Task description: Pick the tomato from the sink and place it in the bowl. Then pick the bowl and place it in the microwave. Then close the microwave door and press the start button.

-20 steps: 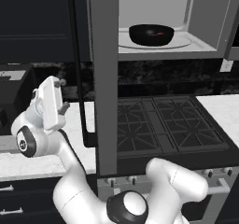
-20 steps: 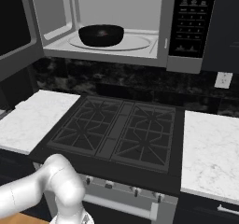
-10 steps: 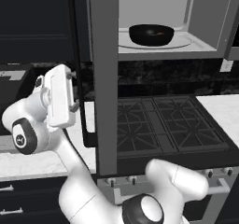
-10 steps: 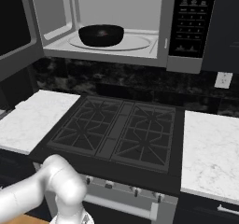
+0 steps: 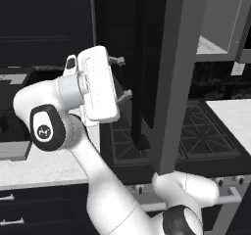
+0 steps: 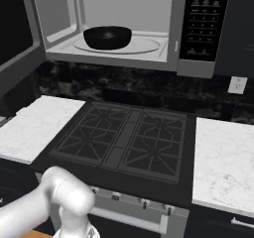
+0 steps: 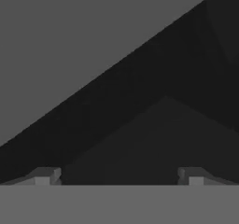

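The microwave [image 6: 124, 48] stands open above the stove. The black bowl [image 6: 107, 36] sits inside it on the pale turntable. A small reddish patch in the bowl is the tomato [image 6: 111, 32]. The microwave door [image 5: 171, 72] shows nearly edge-on in the left base view and hides the cavity there. My gripper [image 5: 123, 77] is open and empty, level with the door's dark outer face and just left of it; I cannot tell whether it touches. Its fingertips [image 7: 44, 176] stand wide apart before a dark surface. The keypad [image 6: 199, 19] is on the microwave's right. The sink's dark basin [image 5: 10, 116] peeks out at far left.
A black gas stove [image 6: 124, 140] lies below the microwave, with white marble counters to its left [image 6: 34, 128] and right [image 6: 223, 152]. My wrist [image 5: 46, 126] hangs over the left counter. Dark cabinets fill the wall behind.
My gripper has swung right and up toward the door's outer face. In the left base view the door has shifted right and now hides the bowl. The jaws stayed wide.
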Controlling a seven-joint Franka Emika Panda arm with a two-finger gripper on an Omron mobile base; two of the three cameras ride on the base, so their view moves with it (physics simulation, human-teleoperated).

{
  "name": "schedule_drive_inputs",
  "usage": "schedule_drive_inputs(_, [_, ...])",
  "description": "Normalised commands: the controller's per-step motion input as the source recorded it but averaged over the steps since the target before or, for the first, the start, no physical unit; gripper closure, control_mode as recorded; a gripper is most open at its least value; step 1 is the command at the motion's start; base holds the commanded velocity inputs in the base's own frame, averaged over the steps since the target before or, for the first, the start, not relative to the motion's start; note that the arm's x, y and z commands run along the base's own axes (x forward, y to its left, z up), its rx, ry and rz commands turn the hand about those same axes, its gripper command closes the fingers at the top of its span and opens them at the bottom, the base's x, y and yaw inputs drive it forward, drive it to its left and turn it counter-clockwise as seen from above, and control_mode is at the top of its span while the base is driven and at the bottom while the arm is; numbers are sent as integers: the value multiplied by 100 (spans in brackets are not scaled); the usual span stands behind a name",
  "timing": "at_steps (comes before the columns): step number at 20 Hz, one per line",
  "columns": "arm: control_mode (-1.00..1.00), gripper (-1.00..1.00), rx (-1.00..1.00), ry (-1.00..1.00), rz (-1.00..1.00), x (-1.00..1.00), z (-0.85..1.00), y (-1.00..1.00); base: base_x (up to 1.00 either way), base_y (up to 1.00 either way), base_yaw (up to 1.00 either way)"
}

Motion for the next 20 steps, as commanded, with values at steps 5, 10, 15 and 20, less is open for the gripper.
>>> schedule_drive_inputs(5, [-100, -100, 12, -9, 19, -45, 44, -98, 0, 0, 0])
schedule_drive_inputs(10, [-100, -100, 13, -11, 23, -33, 36, -100, 0, 0, 0])
schedule_drive_inputs(15, [-100, -100, 13, -12, 29, -18, 24, -97, 0, 0, 0])
schedule_drive_inputs(20, [-100, -100, 15, -6, 36, 0, 4, -93, 0, 0, 0])
